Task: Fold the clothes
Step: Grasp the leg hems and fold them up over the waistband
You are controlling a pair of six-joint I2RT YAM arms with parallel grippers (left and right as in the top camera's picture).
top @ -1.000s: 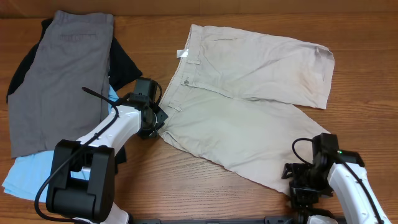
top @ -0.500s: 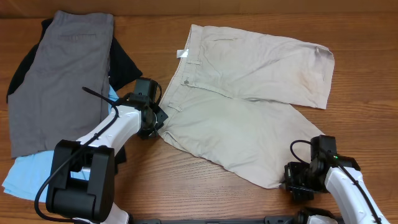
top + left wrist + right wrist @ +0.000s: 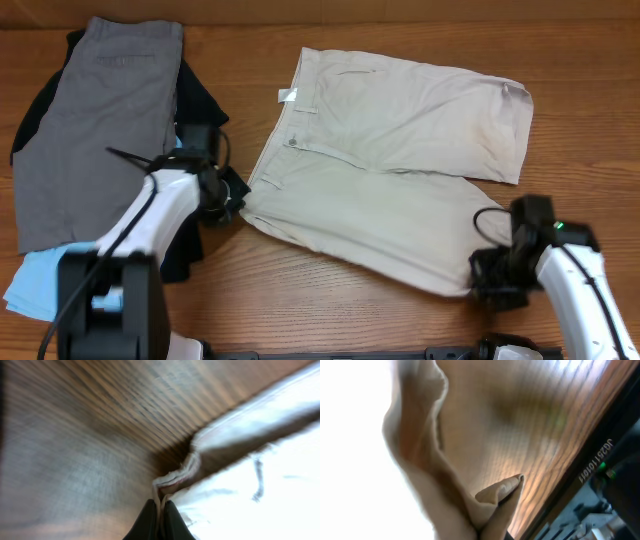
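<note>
Lying spread flat across the middle and right of the table (image 3: 300, 300), the khaki shorts (image 3: 400, 140) are set with the waistband (image 3: 283, 135) to the left and both legs pointing right. Their long axis thus runs left to right, slanting a little toward the near edge at the right end. The near corner of the waistband is clamped by the left gripper (image 3: 228, 205); in the left wrist view its fingers are seen pressed together on a thin lip of cloth. The hem (image 3: 455, 280) of the near leg is pinched by the right gripper (image 3: 490, 287), with a fold of fabric seen bunched at its tips in the right wrist view. Both ends of the near long edge are therefore held, one by each arm, and the rest of the garment lies away from both grippers, toward the far side of the table. A fold along the long axis is judged to be the step in hand: the near leg would be carried up and over onto the far leg, with both arms moved together so the edge is not skewed. The grey shorts (image 3: 95, 120), black garment (image 3: 200, 100) and blue shorts (image 3: 40, 285) are piled at the left, just beside the left gripper.
</note>
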